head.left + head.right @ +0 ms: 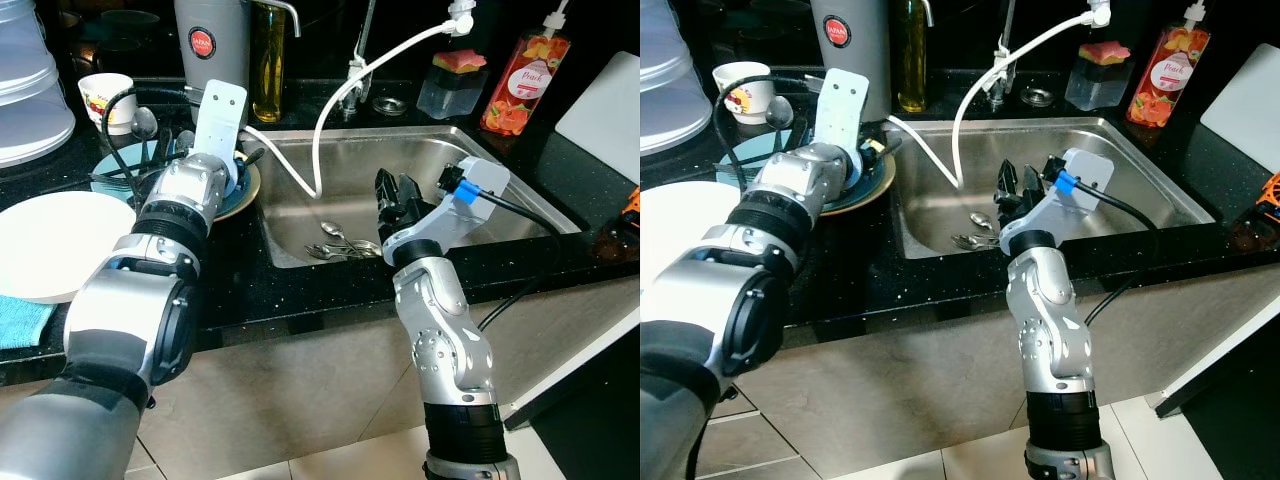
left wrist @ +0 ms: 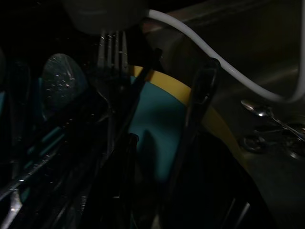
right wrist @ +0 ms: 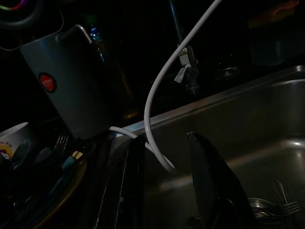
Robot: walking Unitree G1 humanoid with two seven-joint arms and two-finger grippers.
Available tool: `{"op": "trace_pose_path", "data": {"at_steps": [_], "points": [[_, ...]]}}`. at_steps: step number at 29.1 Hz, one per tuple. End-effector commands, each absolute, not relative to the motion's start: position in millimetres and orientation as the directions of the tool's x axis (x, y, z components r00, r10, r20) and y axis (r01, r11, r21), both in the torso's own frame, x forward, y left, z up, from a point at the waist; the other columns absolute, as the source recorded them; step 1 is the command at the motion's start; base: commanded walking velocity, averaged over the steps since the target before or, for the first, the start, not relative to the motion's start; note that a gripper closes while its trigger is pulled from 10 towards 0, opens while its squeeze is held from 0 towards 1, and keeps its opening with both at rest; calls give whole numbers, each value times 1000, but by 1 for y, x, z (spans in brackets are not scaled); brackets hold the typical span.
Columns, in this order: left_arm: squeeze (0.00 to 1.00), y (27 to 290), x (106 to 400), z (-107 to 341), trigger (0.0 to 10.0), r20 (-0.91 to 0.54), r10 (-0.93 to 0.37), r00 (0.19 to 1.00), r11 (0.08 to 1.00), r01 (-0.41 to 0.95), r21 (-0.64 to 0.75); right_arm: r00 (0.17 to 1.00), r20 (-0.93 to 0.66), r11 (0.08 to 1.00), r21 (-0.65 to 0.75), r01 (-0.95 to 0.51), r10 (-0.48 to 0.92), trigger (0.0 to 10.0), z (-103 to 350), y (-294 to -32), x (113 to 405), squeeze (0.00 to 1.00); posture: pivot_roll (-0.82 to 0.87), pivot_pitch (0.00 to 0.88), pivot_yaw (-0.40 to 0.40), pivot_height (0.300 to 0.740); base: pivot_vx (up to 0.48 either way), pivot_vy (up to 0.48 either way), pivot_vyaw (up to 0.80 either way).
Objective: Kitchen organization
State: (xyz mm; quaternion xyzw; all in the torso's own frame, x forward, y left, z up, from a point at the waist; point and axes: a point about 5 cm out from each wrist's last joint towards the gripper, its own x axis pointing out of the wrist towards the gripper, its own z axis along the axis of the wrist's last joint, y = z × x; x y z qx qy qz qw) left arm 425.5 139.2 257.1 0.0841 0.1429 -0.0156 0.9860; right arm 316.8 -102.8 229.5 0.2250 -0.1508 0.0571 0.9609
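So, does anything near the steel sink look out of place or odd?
Yes. A white hose hangs loose from the tap area into the steel sink, draping over its left rim. Loose spoons lie scattered on the sink floor, while other cutlery sits on the teal, yellow-rimmed plate.

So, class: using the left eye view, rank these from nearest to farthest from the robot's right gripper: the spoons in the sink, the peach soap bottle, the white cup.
From the right gripper, above the sink:
1. Spoons: just beside it, on the sink floor.
2. Peach soap bottle: behind the sink, to the robot's right.
3. White cup: far left, back of the counter.
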Motion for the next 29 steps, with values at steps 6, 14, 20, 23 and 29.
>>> {"op": "trace_pose_path", "data": {"at_steps": [6, 14, 20, 23, 29], "points": [[0, 135, 424, 252, 9804, -316, -28, 948, 984, 82, 158, 946, 320, 883, 429, -191, 49, 10000, 234, -99, 318, 0, 205, 5, -77, 740, 0, 0, 0], [0, 139, 420, 229, 2627, -412, -23, 911, 981, 101, 168, 946, 320, 883, 429, -192, 50, 10000, 234, -98, 318, 0, 204, 7, -77, 740, 0, 0, 0], [0, 141, 422, 234, 0, -381, -2, 925, 978, 82, 194, 947, 318, 883, 429, -190, 50, 10000, 233, -99, 317, 0, 204, 7, -79, 740, 0, 0, 0], [0, 141, 423, 239, 0, -355, 7, 935, 979, 65, 191, 947, 318, 883, 428, -191, 50, 10000, 233, -99, 317, 0, 204, 7, -79, 740, 0, 0, 0], [0, 130, 426, 293, 10000, -29, -52, 998, 975, 57, 215, 946, 319, 882, 429, -194, 53, 10000, 233, -98, 318, 0, 205, 7, -81, 740, 0, 0, 0]]}}
